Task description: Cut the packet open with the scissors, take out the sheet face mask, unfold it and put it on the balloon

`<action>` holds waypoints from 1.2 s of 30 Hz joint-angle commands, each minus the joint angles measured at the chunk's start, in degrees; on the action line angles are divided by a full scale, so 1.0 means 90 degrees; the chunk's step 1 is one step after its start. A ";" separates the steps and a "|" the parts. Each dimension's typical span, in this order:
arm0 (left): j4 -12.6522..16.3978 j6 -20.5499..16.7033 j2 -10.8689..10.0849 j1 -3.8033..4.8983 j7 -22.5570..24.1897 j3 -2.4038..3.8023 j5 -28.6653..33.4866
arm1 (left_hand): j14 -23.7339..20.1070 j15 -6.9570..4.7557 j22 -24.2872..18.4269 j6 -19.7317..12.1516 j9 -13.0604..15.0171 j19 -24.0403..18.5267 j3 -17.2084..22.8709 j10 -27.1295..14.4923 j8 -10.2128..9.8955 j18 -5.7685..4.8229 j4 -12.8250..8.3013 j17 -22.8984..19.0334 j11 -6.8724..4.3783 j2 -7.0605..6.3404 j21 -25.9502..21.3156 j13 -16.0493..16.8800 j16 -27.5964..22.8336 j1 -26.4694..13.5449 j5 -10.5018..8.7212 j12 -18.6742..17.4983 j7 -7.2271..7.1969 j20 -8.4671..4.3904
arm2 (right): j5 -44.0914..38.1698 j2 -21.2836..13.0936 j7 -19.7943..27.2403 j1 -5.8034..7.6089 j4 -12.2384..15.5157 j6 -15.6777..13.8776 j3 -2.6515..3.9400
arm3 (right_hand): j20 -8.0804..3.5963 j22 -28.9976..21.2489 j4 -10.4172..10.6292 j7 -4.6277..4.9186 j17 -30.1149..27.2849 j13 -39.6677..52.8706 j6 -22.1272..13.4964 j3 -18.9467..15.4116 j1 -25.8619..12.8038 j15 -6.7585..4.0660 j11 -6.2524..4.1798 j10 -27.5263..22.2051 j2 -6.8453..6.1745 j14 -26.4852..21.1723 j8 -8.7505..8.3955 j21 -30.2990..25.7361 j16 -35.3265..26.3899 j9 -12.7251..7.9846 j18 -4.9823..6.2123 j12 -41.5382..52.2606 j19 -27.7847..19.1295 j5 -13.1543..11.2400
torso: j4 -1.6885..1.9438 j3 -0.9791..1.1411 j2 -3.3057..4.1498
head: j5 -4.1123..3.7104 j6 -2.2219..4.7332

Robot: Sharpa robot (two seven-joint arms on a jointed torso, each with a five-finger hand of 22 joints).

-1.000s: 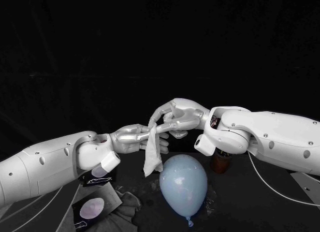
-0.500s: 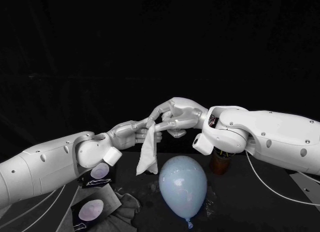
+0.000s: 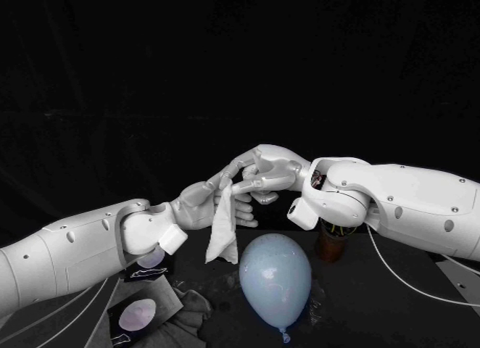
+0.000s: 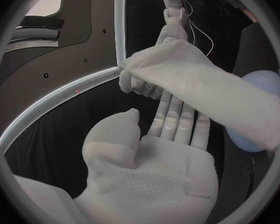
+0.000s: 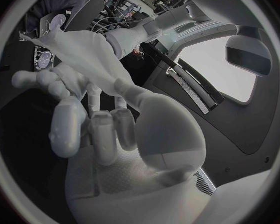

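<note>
Head view: the right hand (image 3: 263, 174) is raised above the table (image 3: 396, 308) and pinches the top edge of the sheet mask (image 3: 223, 230) in its fingertips. The mask hangs down as a folded white strip, and its lower end is just beside the top of the balloon (image 3: 273, 279). The left hand (image 3: 207, 204) is level with the mask's upper part, with fingers spread wide and nothing gripped. I cannot tell whether its fingertips touch the sheet. The balloon lies on the table below both hands with its knot towards the robot. A brown object (image 3: 330, 243) stands just behind it, under the right wrist. The dark packet (image 3: 135, 316) lies near the front left, next to a crumpled grey cloth (image 3: 190, 310).

Left wrist view: the left hand (image 4: 159, 159) has a flat palm and straight fingers, with the thumb held apart. The mask (image 4: 202, 89) slants across beyond the fingertips, and the balloon (image 4: 262, 109) is behind its lower end.

Right wrist view: the right hand (image 5: 109, 134) has its fingers curled on one end of the mask (image 5: 84, 47), which stretches away from them. The packet (image 5: 50, 23) is beyond it.
</note>
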 commanded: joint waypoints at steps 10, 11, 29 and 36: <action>0.0058 0.0862 0.0086 0.0005 -0.0373 0.0007 0.0245 | 0.0207 -0.0085 -0.0046 0.0241 0.0105 0.0069 -0.0512 0.0355 0.0096 0.0081 -0.0002 0.0129 -0.0091 0.0294 -0.0055 0.0020 0.0026 -0.0165 0.0008 -0.0048 -0.0085 0.0012 | 0.0076 -0.0056 0.0041 0.0005 0.0043 0.0098 0.0006 | 0.0011 0.1151 0.0027 0.0019 0.1678 0.1118 -0.0012 -0.0032 -0.0023 0.0004 0.0016 0.0183 -0.0001 0.0699 0.0033 -0.0010 0.0022 0.0013 0.0012 -0.0021 -0.0044 0.0018 | -0.0003 0.0006 -0.0004 | -0.0010 -0.0023; 0.0055 0.0876 0.0085 0.0005 -0.0398 0.0007 0.0244 | 0.0319 -0.0141 -0.0045 0.0425 0.0173 0.0095 -0.0633 0.0606 0.0196 0.0091 -0.0006 0.0185 -0.0156 0.0359 -0.0062 0.0068 0.0076 -0.0197 0.0017 0.0043 -0.0150 0.0011 | 0.0082 -0.0067 0.0041 0.0005 0.0049 0.0097 0.0005 | 0.0011 0.1151 0.0027 0.0019 0.1678 0.1118 -0.0012 -0.0032 -0.0023 0.0004 0.0016 0.0183 -0.0001 0.0699 0.0033 -0.0010 0.0022 0.0013 0.0012 -0.0021 -0.0044 0.0018 | -0.0003 0.0007 -0.0006 | -0.0012 -0.0025; 0.0009 0.0389 0.0031 0.0005 -0.0390 0.0006 0.0056 | 0.0423 -0.0226 -0.0019 0.0569 0.0335 0.0321 -0.0768 0.0889 0.0319 0.0204 -0.0008 0.0383 -0.0267 0.0479 0.0015 0.0134 0.0153 -0.0154 0.0013 0.0091 -0.0270 0.0006 | 0.0151 -0.0264 0.0021 0.0008 0.0141 0.0113 0.0004 | 0.0012 0.1153 0.0030 0.0019 0.1678 0.1120 -0.0015 -0.0038 -0.0020 0.0004 0.0016 0.0184 0.0000 0.0699 0.0036 -0.0003 0.0022 0.0015 0.0011 -0.0019 -0.0042 0.0018 | 0.0004 0.0003 -0.0003 | 0.0001 -0.0061; 0.0011 0.0088 0.0006 0.0006 -0.0250 0.0005 -0.0036 | 0.0274 -0.0185 -0.0042 0.0452 0.0426 0.0253 -0.0720 0.0810 0.0336 0.0169 -0.0012 0.0511 -0.0229 0.0459 -0.0044 0.0160 0.0108 0.0139 0.0013 0.0025 -0.0236 0.0012 | 0.0218 -0.0337 0.0003 0.0009 0.0136 0.0120 0.0003 | 0.0012 0.1153 0.0030 0.0019 0.1678 0.1120 -0.0015 -0.0038 -0.0020 0.0004 0.0016 0.0184 0.0000 0.0699 0.0036 -0.0003 0.0022 0.0015 0.0011 -0.0019 -0.0042 0.0018 | -0.0002 0.0003 -0.0004 | 0.0008 -0.0075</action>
